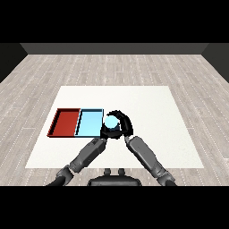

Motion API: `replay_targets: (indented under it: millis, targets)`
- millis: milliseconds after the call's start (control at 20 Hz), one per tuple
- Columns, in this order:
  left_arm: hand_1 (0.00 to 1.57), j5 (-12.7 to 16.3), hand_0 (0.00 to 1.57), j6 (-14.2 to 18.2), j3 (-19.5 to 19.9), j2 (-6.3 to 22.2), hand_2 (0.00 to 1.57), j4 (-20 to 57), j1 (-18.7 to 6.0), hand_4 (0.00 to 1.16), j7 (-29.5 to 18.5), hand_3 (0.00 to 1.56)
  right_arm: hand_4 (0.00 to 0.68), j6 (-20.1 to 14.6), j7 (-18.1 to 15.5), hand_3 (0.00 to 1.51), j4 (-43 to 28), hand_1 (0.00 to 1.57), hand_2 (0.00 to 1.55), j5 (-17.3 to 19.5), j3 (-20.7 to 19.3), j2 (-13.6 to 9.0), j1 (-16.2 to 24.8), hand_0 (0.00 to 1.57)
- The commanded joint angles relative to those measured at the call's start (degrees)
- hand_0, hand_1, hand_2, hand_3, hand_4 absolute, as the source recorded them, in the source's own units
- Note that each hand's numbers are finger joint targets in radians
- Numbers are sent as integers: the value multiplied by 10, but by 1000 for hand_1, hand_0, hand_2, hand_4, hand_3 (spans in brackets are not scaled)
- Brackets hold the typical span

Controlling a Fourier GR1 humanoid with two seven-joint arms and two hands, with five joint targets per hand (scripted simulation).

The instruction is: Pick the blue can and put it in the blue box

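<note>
I am curling my right hand (pixel 124 124) around the blue can (pixel 111 122), fingers and thumb wrapping it, just right of the frame's centre. The can is sitting just beside the blue tray (pixel 89 124), at its right edge, not yet inside. My left hand (pixel 106 133) is lying below the can; I cannot tell its fingers. The grasp looks done; carrying the can over the tray and releasing is left. The red tray (pixel 65 122) is lying further left.

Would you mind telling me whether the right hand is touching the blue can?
Touching. In the head view the right hand curls round the blue can, its fingers wrapping the can's top and side, just beside the blue tray.
</note>
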Motion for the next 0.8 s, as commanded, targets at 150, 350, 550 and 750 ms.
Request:
replay_targets:
  millis: [150, 350, 550, 750]
  targets:
    - [1571, -1, 1571, -44, 24, -2, 1571, 46, -5, 1122, -56, 1535, 0, 33, 20, 0, 4, 0, 0, 43, -11, 9, 11, 0]
    - [1571, -16, 1571, 15, 12, -2, 1571, -16, -2, 1133, -7, 1520, 0, 30, 21, 0, -3, 0, 0, 57, -19, 10, 22, 0]
    - [1571, 2, 1571, 27, -9, -2, 1571, 11, 7, 1140, -34, 1527, 0, 38, 9, 0, -25, 0, 0, 40, -58, 5, 34, 0]
    - [1571, -44, 1571, 41, 30, 10, 1571, -29, 14, 1155, 5, 1537, 0, 81, -18, 0, -71, 0, 0, 11, -86, -16, 70, 0]
